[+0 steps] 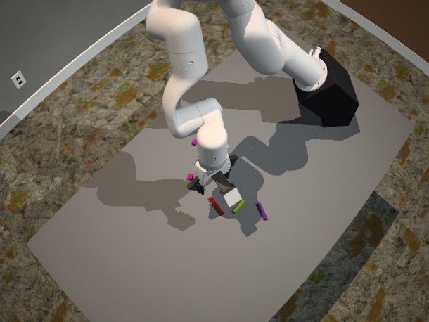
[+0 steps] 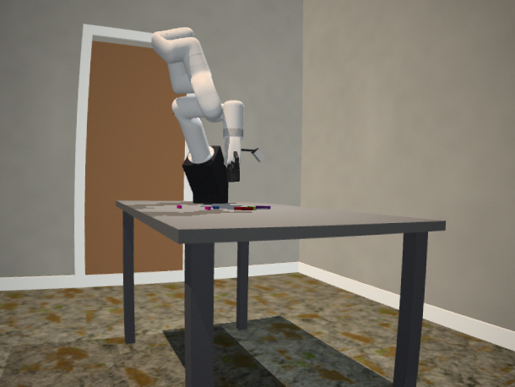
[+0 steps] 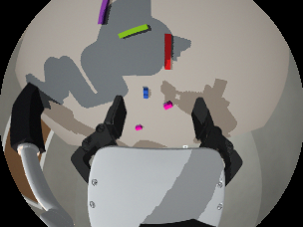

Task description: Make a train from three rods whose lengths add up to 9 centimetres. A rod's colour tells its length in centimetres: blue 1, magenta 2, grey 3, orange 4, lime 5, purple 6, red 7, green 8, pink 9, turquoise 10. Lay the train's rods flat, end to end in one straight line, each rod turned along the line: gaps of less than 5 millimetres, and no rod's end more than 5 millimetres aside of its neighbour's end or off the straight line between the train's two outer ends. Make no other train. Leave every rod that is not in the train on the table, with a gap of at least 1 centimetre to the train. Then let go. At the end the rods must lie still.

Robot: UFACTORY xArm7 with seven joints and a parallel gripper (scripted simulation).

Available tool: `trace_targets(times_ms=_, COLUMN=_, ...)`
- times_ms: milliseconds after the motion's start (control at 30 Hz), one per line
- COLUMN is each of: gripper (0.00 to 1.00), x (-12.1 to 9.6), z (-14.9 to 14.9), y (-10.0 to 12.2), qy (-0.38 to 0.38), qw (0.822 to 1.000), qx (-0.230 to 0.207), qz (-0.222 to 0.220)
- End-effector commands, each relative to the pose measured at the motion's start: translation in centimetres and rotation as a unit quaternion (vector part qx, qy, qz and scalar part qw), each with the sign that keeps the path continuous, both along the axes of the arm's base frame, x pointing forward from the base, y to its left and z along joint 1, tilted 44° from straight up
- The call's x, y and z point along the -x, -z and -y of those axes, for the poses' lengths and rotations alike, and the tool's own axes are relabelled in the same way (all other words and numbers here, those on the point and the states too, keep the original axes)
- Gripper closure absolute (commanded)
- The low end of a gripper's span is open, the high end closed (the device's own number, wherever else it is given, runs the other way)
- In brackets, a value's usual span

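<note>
My gripper is open and empty, above the table. A blue rod lies below it, hidden in the top view. One magenta rod lies near the blue one, apart from it; another magenta rod lies farther off. The red rod, the lime rod and the purple rod lie apart. The lime rod is turned across the red one's direction.
The grey table carries the rods. The black arm base stands at one end. The arm's shadows fall over the rod area. A white block on a bracket sticks out from the wrist.
</note>
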State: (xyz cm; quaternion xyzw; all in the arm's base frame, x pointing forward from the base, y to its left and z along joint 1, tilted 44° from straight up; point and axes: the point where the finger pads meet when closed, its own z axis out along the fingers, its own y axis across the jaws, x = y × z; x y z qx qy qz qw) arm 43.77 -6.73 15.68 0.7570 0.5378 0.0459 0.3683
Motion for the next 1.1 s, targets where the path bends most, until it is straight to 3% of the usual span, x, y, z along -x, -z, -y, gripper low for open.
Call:
trace_targets(times_ms=0, gripper=0.0, x=-3.45, z=-1.57, y=1.72, qy=0.001, qw=1.0, qx=0.009, qz=-0.007)
trace_targets(times_ms=133, gripper=0.0, x=-3.87, z=-1.9, y=2.07, qy=0.0, qw=1.0, qx=0.008, qz=-0.009)
trace_targets(times_ms=167, gripper=0.76, x=-3.87, z=-1.9, y=2.07, qy=0.0, qw=1.0, qx=0.008, qz=-0.009)
trace_targets(times_ms=1067, gripper=0.76, x=-3.87, z=-1.9, y=2.07, qy=0.0, qw=1.0, qx=0.008, qz=-0.009)
